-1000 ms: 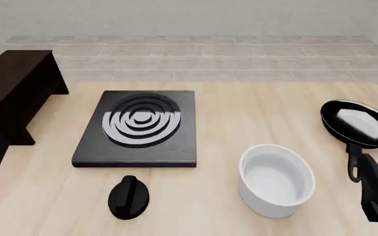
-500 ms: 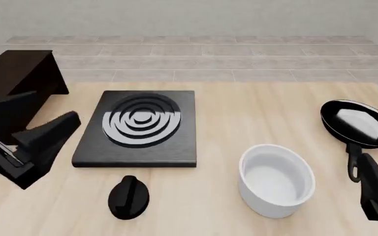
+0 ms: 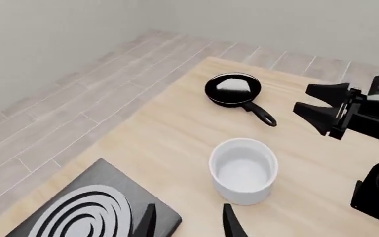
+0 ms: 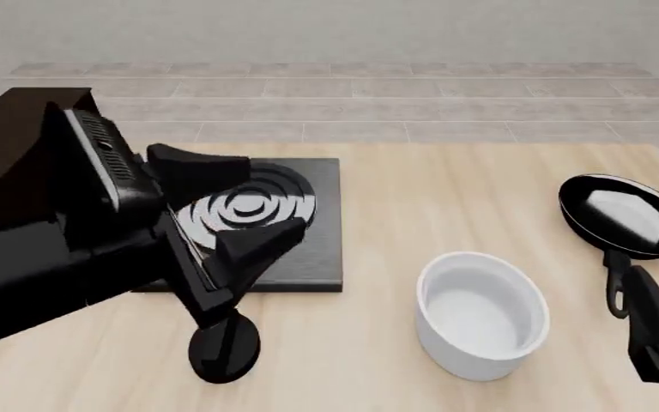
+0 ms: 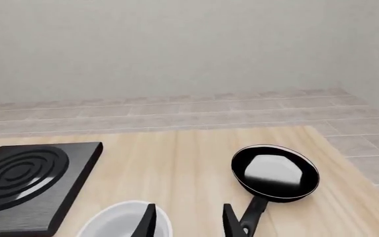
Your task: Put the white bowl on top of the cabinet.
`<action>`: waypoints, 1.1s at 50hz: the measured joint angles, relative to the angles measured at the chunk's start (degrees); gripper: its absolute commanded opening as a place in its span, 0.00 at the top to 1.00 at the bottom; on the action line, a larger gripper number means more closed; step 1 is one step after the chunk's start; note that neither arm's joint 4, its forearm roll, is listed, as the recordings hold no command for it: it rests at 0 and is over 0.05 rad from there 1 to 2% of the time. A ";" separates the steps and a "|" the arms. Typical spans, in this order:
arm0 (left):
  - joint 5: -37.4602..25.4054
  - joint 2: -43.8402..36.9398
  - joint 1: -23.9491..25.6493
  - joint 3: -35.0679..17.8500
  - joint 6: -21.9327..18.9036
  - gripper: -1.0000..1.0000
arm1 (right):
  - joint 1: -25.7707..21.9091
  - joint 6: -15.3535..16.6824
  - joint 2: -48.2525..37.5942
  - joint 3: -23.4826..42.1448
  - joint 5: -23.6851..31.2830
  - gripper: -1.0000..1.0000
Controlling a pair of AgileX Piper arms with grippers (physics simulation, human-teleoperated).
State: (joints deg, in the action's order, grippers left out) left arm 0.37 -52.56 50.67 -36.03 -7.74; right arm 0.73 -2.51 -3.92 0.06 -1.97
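Plainly, the white bowl (image 4: 483,314) sat on the worktop (image 4: 444,197) at four o'clock from the stove plate (image 4: 295,257); rigid, glossy, likely slippery, best pinched at its rim. The left tool (image 4: 238,202) gaped empty; the right tool (image 5: 186,219) likewise.

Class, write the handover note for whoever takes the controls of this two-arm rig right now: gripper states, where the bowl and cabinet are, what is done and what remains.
Left gripper: open, empty, above the stove plate, fingers pointing towards the white bowl.
Right gripper: open, empty, at the near right of the table beside the frying pan.
White bowl: upright on the table, right of the stove plate, untouched.
Cabinet: far left, partly hidden by the left arm; nothing seen on its visible top.
Done: nothing grasped yet.
Left: grasp the bowl, lift it, carry it to the cabinet top, release.
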 measured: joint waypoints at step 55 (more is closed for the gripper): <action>-13.75 -36.77 23.77 -27.67 -8.62 0.00 | 1.26 0.82 -0.74 -0.03 -0.38 0.00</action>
State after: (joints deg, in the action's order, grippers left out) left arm -13.38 -89.33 74.44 -63.70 -16.36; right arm 1.99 -1.69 -4.66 0.02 -2.36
